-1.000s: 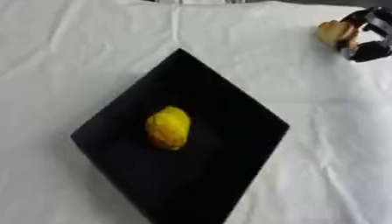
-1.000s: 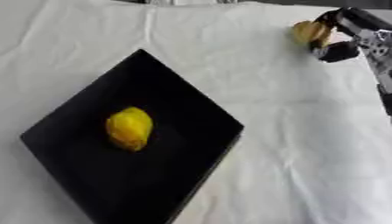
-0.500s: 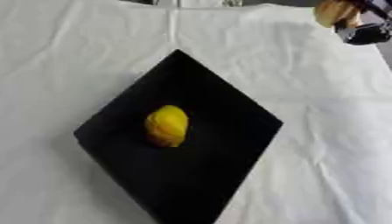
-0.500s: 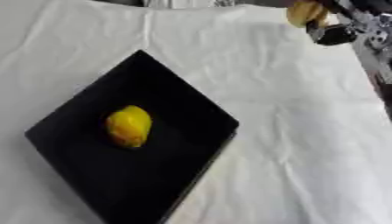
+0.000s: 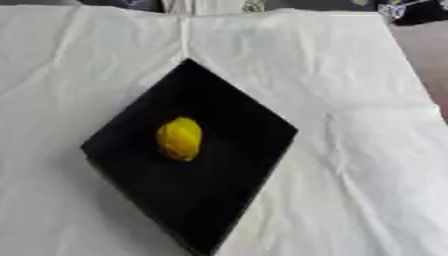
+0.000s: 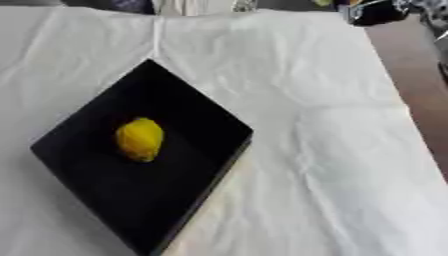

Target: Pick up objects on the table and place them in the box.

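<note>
A black square box lies cornerwise on the white cloth. A yellow lemon-shaped fruit rests inside it, left of centre. My right hand is at the top right edge of the picture, far beyond the box and mostly cut off. A sliver of a yellowish-tan object shows against its fingers, which are curled round it. My left hand is out of sight.
The white cloth covers the table, wrinkled, with a crease running from the top edge to the box's far corner. A bare brown strip of table runs along the right side. Dark things line the far edge.
My right hand has carried the tan object up and away, from the cloth's upper right to the very top edge. The view has shifted a little; the box and the fruit have stayed put.
</note>
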Controlling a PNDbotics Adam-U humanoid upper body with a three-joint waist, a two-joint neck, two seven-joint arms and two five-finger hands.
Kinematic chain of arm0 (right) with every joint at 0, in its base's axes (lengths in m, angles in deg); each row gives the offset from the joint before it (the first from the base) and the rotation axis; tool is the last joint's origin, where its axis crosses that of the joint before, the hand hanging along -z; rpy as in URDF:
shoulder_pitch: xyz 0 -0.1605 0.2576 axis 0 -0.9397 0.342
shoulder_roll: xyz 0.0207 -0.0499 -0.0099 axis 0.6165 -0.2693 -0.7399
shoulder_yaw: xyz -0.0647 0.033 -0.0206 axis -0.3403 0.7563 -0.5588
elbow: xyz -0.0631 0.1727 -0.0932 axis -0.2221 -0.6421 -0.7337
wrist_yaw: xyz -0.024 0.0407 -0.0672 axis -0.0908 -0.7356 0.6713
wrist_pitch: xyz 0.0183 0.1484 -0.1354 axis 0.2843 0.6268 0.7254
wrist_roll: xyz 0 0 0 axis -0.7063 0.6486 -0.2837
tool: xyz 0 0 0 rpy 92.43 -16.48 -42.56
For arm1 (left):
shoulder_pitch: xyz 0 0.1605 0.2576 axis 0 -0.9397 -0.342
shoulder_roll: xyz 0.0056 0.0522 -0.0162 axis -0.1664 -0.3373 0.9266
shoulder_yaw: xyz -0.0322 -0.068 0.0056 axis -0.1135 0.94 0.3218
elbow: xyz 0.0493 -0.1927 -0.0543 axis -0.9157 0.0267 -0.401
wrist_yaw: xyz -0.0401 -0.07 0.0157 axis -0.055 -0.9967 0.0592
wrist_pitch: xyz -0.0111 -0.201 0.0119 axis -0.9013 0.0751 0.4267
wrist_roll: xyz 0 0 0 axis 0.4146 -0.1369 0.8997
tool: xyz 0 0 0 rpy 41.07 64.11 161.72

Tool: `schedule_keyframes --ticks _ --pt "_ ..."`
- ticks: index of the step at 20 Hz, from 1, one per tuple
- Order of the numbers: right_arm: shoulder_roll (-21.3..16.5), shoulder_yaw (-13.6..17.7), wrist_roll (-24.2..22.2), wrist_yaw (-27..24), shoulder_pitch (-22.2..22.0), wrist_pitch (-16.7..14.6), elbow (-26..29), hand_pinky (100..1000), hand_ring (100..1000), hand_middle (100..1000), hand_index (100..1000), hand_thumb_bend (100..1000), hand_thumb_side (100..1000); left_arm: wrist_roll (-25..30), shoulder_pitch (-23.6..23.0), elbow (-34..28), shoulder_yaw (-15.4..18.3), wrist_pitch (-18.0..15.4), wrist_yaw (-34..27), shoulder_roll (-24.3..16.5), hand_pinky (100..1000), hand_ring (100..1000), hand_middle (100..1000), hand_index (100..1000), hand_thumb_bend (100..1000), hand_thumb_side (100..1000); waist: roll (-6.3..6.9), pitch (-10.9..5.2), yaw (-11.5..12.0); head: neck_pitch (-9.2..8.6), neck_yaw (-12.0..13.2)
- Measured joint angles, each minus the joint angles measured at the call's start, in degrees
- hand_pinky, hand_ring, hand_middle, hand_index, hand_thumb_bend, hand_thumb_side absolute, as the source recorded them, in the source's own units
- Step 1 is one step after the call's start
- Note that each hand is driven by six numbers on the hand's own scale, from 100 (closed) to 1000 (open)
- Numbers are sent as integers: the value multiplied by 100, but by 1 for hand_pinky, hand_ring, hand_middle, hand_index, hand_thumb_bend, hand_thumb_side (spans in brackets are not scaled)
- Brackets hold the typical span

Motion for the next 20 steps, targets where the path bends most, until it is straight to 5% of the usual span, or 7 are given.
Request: schedule_keyframes --ticks 4,7,13,20 --pt "-110 -315 -157 -278 -263 123 1457 656 574 314 556 210 126 2 -23 0 -8 5 -4 -15 826 767 755 878 399 498 35 -102 -21 98 35" --pt "-79 -623 -305 -372 -271 -71 1962 657 575 317 557 201 135 -3 -32 0 -9 13 -8 -44 826 769 755 878 400 497 53 -166 -20 153 45" --pt "355 -1228 -549 -379 16 -498 2129 667 584 327 567 168 146 10 -57 0 -42 25 -31 -45 826 769 755 878 398 500 51 -196 -29 200 110" --pt "1008 -1610 -920 -160 128 -459 2130 671 590 335 575 148 154 22 -108 0 -42 35 -42 -42 825 769 754 877 397 503 54 -195 -27 302 231"
